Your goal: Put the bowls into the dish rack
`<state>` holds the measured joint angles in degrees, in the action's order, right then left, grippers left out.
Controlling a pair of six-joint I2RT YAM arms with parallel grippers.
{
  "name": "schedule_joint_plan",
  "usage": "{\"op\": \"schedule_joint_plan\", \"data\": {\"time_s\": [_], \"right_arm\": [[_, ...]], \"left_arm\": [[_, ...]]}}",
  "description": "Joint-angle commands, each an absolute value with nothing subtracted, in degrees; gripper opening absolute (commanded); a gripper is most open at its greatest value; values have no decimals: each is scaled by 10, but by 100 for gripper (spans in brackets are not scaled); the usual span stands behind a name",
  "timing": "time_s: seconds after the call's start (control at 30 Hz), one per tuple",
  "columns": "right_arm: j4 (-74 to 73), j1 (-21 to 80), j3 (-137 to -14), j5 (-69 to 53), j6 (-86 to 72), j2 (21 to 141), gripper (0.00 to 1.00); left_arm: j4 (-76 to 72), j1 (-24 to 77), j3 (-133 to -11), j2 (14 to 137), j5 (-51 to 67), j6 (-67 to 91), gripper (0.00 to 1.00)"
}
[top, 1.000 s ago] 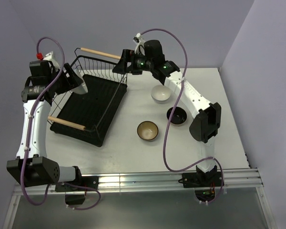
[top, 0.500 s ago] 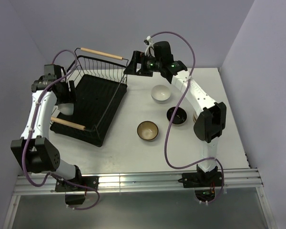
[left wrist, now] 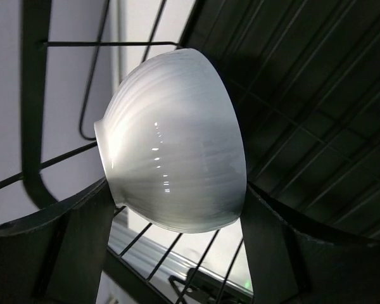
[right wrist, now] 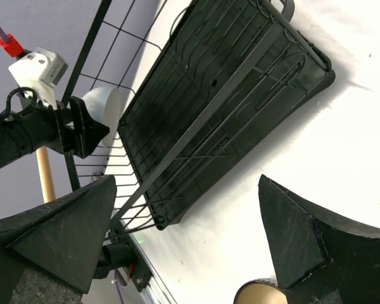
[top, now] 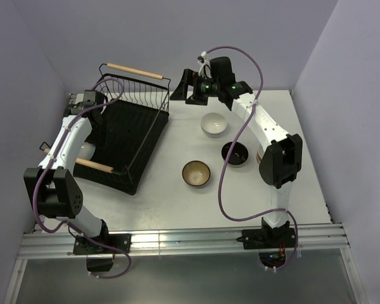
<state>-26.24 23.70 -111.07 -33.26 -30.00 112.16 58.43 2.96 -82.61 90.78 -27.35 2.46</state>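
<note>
Since the earlier frame the left arm has been folding down along the rack's left side, and the right arm has been easing back. The left end effector (left wrist: 177, 209) is gripping a white bowl (left wrist: 171, 145) by the left wall of the dish rack (top: 130, 136), above the near wooden handle (top: 95, 166). The bowl is lying tipped, foot toward the wires and mouth toward the tray. Being round, it has no long axis, whereas the rack's is running handle to handle. Letting go here is likely risking a roll or a knock on the wires. The right end effector (top: 189, 88) is hanging open and empty. A brown bowl (top: 196, 173), second white bowl (top: 213, 124) and black bowl (top: 235, 152) are waiting on the worktop (top: 291, 190).
</note>
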Motion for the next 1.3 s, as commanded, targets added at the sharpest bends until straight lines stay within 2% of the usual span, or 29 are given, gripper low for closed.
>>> {"op": "schedule_joint_plan", "data": {"time_s": [0.0, 0.27, 0.87, 0.97, 1.03, 1.07, 1.17, 1.23, 1.27], "right_arm": [[-245, 234, -1103, -345, -305, 1085, 100], [-248, 227, -1096, -355, -303, 1081, 100], [-218, 200, -1027, -345, -299, 1042, 100], [-223, 200, -1029, -345, -296, 1044, 100], [-225, 197, -1030, -345, -294, 1045, 100], [-225, 196, -1031, -345, -295, 1046, 100], [-226, 193, -1029, -344, -294, 1043, 100], [-227, 192, -1029, -343, -294, 1043, 100], [-225, 192, -1028, -343, -293, 1043, 100]], "left_arm": [[591, 43, -830, 906, -358, 6, 0], [606, 54, -824, 938, -371, 11, 1], [581, 54, -793, 985, -411, 18, 22], [584, 54, -795, 998, -403, 25, 39], [586, 54, -799, 1005, -396, 25, 45], [588, 54, -801, 1008, -393, 26, 56], [588, 54, -802, 1014, -381, 25, 79], [590, 55, -802, 1018, -376, 25, 84], [591, 55, -802, 1019, -373, 25, 93]]}}
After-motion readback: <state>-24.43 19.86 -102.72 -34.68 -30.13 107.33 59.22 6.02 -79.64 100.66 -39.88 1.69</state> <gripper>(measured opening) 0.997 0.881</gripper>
